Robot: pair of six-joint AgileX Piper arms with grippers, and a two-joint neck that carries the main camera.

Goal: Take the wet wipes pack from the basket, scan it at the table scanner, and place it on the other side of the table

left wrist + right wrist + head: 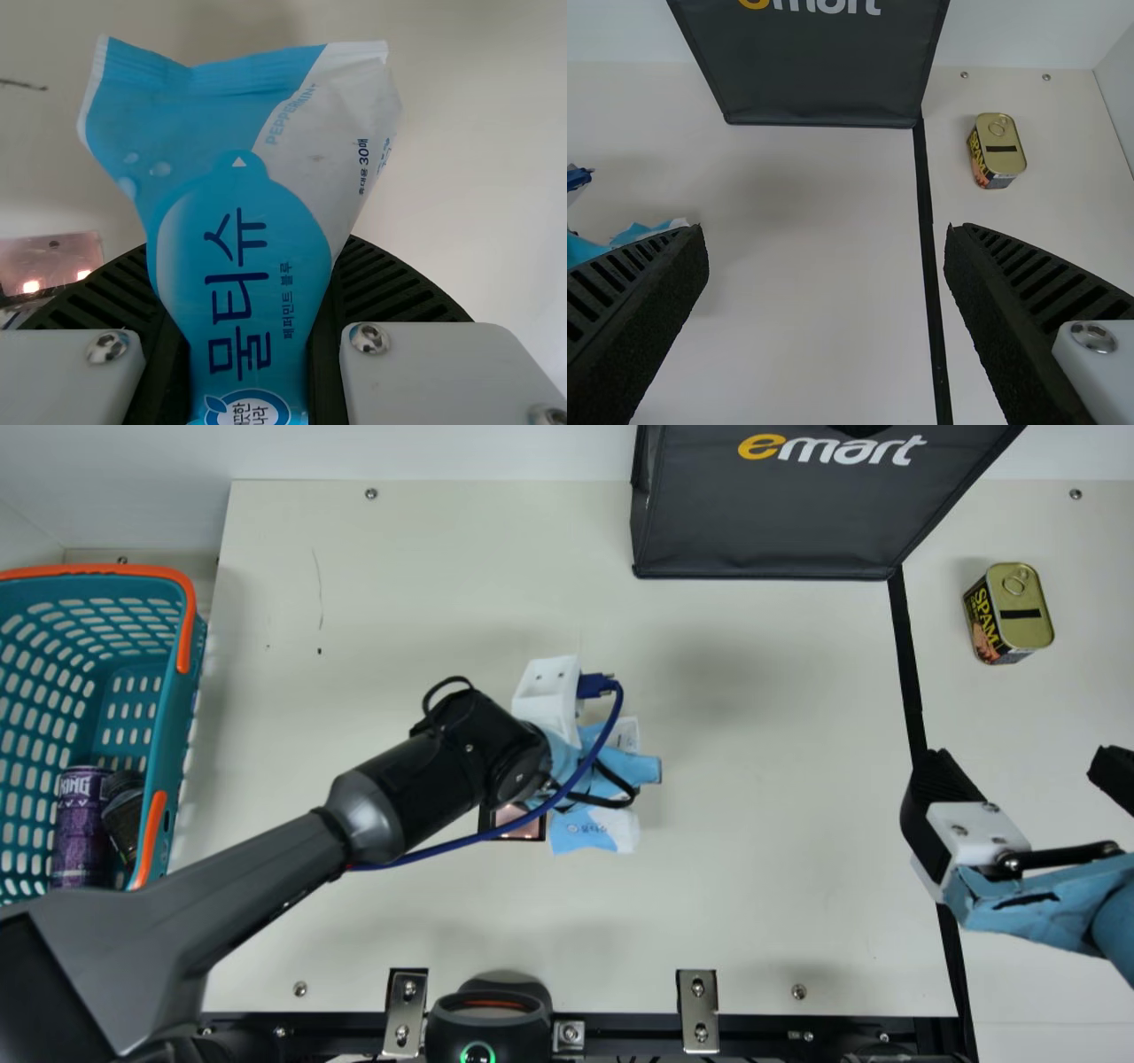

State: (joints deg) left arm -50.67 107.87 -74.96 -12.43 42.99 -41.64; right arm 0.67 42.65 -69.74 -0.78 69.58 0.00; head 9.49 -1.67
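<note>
Pack of wipes (592,829) is pinched between the ribbed fingers of the left claw (631,767), above the middle of the table (762,921), near the lit scanner window (524,829). Its blue and white printed front faces the left wrist camera. The right claw (1026,771) is spread wide with nothing between its fingers, near the black strip (907,664) at the right. Beyond that strip stands a meat tin (1032,609), upright with its ring-pull on top. A dark bag (762,522) stands at the far edge. At the left, a teal basket (174,726) with orange handles holds a purple can (81,824) and a dark jar (126,817), side by side.
</note>
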